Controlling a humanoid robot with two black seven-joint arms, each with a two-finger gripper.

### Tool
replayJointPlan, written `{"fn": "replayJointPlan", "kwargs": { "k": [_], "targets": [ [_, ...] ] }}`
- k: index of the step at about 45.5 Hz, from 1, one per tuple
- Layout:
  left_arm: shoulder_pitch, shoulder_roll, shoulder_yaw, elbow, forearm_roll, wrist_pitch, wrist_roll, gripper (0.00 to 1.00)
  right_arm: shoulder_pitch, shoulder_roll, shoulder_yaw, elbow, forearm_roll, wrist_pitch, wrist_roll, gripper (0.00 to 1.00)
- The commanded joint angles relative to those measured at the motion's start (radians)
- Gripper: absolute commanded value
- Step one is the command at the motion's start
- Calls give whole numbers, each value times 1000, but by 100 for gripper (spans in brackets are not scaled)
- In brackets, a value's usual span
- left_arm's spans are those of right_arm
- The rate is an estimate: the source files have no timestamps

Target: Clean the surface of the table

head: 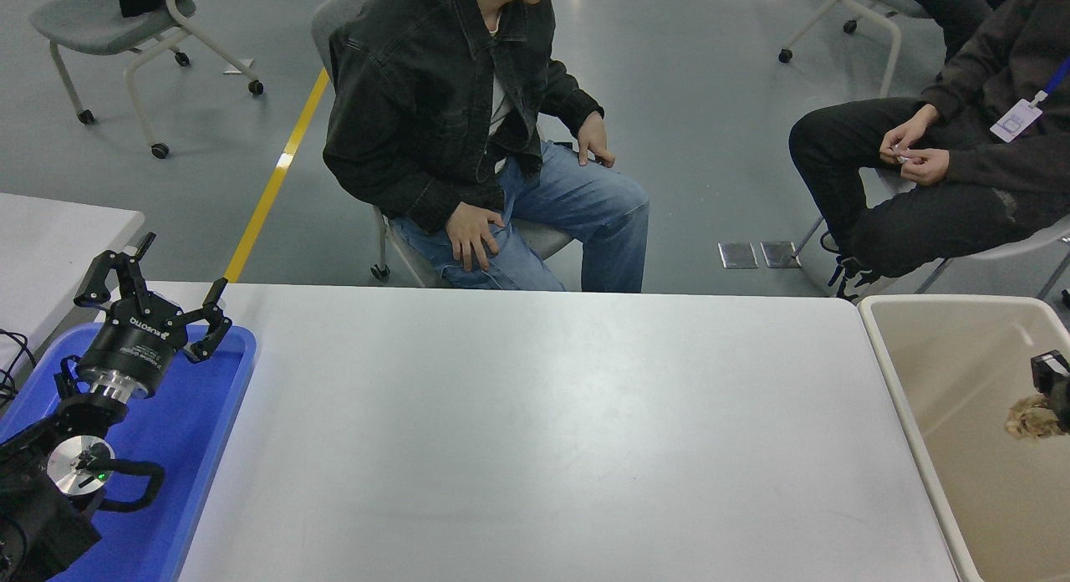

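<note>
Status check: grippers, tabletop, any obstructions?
Left gripper open, parked over blue plastic tray. Right gripper barely in view over beige rectangular bin, brownish clump beneath. White-grey tabletop bare.

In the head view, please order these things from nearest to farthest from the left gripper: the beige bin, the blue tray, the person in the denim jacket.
From the left gripper, parked at the lower left:
1. Blue tray, directly below the gripper.
2. Person in the denim jacket, seated beyond the table's far edge, centre.
3. Beige bin, at the table's right end.
</note>
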Motion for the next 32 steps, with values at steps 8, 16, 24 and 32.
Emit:
{"fn": "replayJointPlan", "kwargs": {
  "k": [8,16,24,32],
  "targets": [
    [0,0,0,0,0,0,0,100,-26,69,-231,-85,-1,-13,104,0],
    [0,0,0,0,0,-1,0,100,-34,70,-254,-84,-6,-13,129,0],
    [0,0,0,0,0,0,0,100,-39,90,-335,-85,-16,-14,173,0],
    [0,0,0,0,0,0,0,100,-40,106,-448,-99,-24,-14,213,0]
  ]
}}
